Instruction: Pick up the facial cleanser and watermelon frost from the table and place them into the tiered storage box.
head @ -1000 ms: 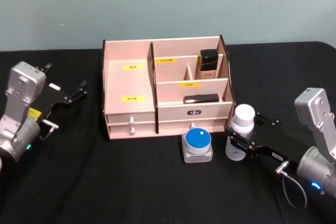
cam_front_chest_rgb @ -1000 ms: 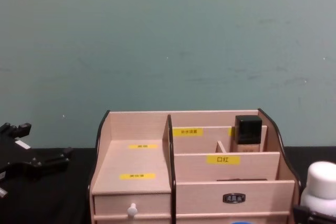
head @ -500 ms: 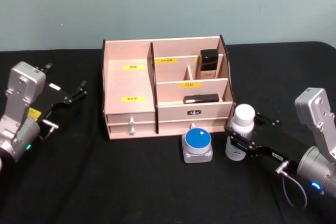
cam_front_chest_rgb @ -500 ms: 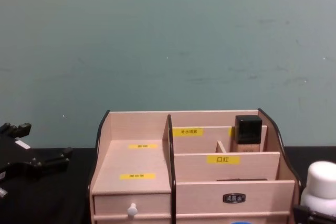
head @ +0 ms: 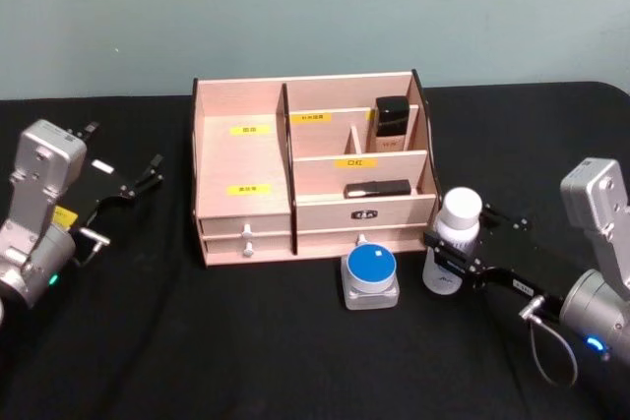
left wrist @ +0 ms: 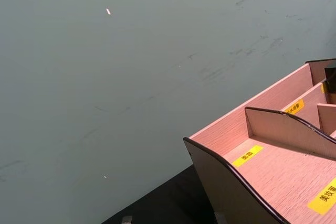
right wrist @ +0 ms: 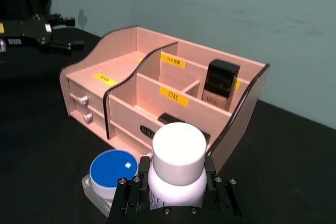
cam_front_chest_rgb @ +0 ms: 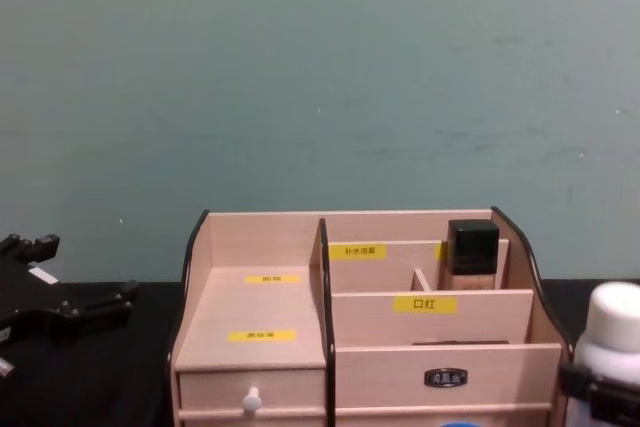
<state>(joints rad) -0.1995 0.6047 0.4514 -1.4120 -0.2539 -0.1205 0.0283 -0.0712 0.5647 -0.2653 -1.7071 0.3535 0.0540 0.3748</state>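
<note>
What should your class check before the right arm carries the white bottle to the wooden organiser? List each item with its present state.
1. Right claw shut on the facial cleanser: ok.
2. Facial cleanser upright: ok.
3. Watermelon frost stands apart from the facial cleanser: ok.
4. Tiered storage box has a bare compartment, the wide left one: ok.
5. Left claw parked left of the box: ok.
6. Facial cleanser's base off the table: cannot tell.

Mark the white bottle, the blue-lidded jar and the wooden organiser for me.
white bottle (head: 461, 211), head view, on its rounded cap.
blue-lidded jar (head: 371, 263), head view, on the blue lid.
wooden organiser (head: 236, 156), head view, on its bare left shelf panel.
</note>
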